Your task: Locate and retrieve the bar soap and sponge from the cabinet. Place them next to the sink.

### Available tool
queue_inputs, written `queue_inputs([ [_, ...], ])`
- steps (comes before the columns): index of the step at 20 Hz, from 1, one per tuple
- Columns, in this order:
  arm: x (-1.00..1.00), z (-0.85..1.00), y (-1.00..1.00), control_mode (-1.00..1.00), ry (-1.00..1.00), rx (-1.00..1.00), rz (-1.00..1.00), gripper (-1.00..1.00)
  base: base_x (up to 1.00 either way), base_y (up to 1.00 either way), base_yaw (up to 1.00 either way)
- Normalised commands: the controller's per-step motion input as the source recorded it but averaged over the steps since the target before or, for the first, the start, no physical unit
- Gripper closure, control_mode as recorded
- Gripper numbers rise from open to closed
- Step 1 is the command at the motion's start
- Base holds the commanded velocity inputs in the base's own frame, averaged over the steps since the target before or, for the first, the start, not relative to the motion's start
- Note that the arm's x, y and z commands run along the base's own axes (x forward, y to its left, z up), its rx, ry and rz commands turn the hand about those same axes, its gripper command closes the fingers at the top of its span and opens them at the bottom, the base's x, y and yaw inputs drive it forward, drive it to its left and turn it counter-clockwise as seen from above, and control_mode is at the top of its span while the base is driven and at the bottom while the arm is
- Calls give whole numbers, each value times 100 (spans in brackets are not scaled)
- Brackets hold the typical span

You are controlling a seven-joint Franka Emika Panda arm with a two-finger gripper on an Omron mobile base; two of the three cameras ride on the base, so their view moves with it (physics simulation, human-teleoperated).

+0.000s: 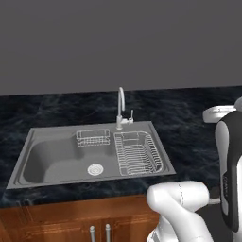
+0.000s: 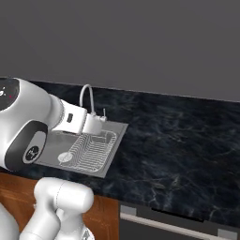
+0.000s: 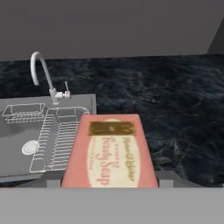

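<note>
Hand: seen from its own camera, the hand (image 3: 109, 186) is clamped on the bar soap, its fingertips hidden beneath the block at the bottom of the picture.
Bar soap: a flat reddish-pink bar soap (image 3: 109, 153) with a cream oval label and a gold strip near its far end. It lies lengthwise in the grip, raised above the worktop, just to the right of the sink's right rim.
Sink: a wide steel sink (image 1: 52, 156) set into the worktop, with a round drain in its floor.
Racks: a long wire dish rack (image 1: 138, 153) fills the right part of the basin; a small wire basket (image 1: 93, 137) sits at the back, just beside it.
Faucet: a slim curved chrome faucet (image 1: 121, 108) stands upright behind the basin, toward the right of its back rim.
Worktop: a dark marbled worktop (image 2: 178, 145) stretches well to the right of the sink, bare stone.
Wall: a plain grey wall (image 1: 118, 42) rises behind the worktop.
Below: reddish-brown wooden cupboard fronts (image 1: 71, 220) with short silver handles sit under the sink.
</note>
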Motion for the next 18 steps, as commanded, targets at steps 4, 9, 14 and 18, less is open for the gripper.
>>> queue_inputs([
  [4,0,0,0,100,0,0,0,100,64,-16,6],
  [9,0,0,0,100,0,0,0,100,38,-15,3],
  [14,0,0,0,100,0,0,0,100,0,0,0],
  [18,0,0,0,100,0,0,0,100,2,0,0],
])
